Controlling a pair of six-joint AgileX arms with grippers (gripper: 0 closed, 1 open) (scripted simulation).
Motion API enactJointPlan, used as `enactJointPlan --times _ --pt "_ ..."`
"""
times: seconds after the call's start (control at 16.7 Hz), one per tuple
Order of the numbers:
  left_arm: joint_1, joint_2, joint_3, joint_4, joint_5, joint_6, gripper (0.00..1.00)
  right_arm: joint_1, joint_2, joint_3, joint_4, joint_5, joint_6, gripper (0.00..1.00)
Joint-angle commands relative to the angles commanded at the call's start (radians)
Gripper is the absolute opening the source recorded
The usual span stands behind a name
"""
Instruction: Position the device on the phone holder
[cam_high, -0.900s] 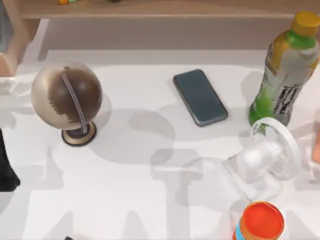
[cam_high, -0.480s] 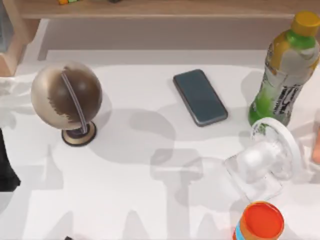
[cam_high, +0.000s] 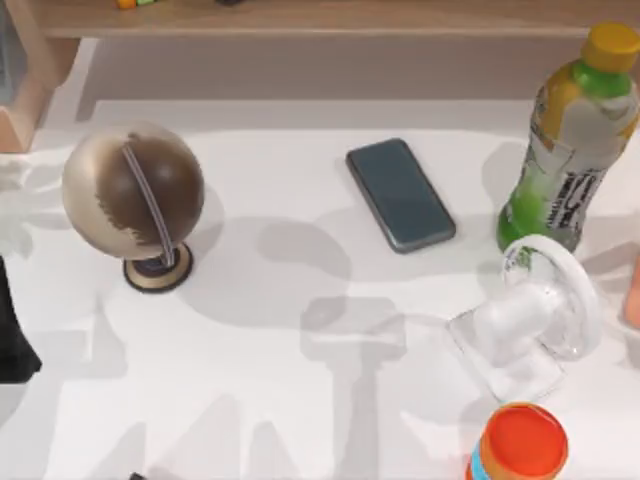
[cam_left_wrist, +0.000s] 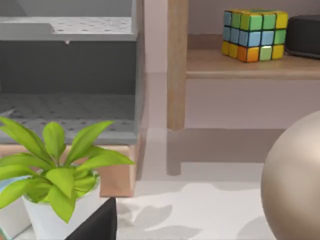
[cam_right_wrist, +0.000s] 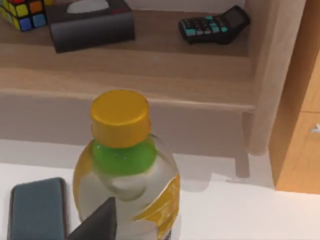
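Neither gripper's finger state can be told, and the device (cam_high: 400, 194) lies flat mid-table, apart from the white phone holder (cam_high: 527, 322) at right, leaving it free for pickup.

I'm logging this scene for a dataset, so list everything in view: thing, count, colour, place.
smartphone: 1, dark slate-grey, flat on the table, centre rear
phone holder: 1, clear white, right of centre, in front of the bottle
bottle: 1, green and white with yellow cap, table's right rear
globe: 1, beige and brown, table's left
can: 1, orange lid, front right edge
potted plant: 1, green leaves in a white pot, beside the grey rack
puzzle cube: 1, multicoloured, on the wooden shelf
tissue box: 1, black, on the shelf
calculator: 1, black with teal keys, on the shelf
left arm: 1, black, top view's left edge
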Motion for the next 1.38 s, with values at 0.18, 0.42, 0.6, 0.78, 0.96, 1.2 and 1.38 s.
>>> enactJointPlan --times 0.18,0.42,0.6,0.78,0.96,1.2,1.38 --pt "0.0 0.0 0.0 0.0 0.0 0.0 1.0 0.052 0.296 0.316 -0.15 0.002 0.009 1.0" --pt "0.0 0.0 0.0 0.0 0.0 0.0 1.0 0.129 0.715 0.749 -0.36 0.003 0.023 1.0" --pt "0.0 0.0 0.0 0.0 0.0 0.0 1.0 0.188 1.029 1.057 -0.518 0.003 0.035 1.0" --pt "0.0 0.0 0.0 0.0 0.0 0.0 1.0 0.241 1.326 1.329 -0.671 0.004 0.05 1.0" --pt "0.0 0.0 0.0 0.0 0.0 0.0 1.0 0.285 1.588 1.549 -0.813 0.006 0.068 1.0" --pt "0.0 0.0 0.0 0.0 0.0 0.0 1.0 0.324 1.84 1.743 -0.961 0.012 0.093 1.0" --pt "0.0 0.0 0.0 0.0 0.0 0.0 1.0 0.336 1.926 1.808 -1.017 0.015 0.104 1.0"
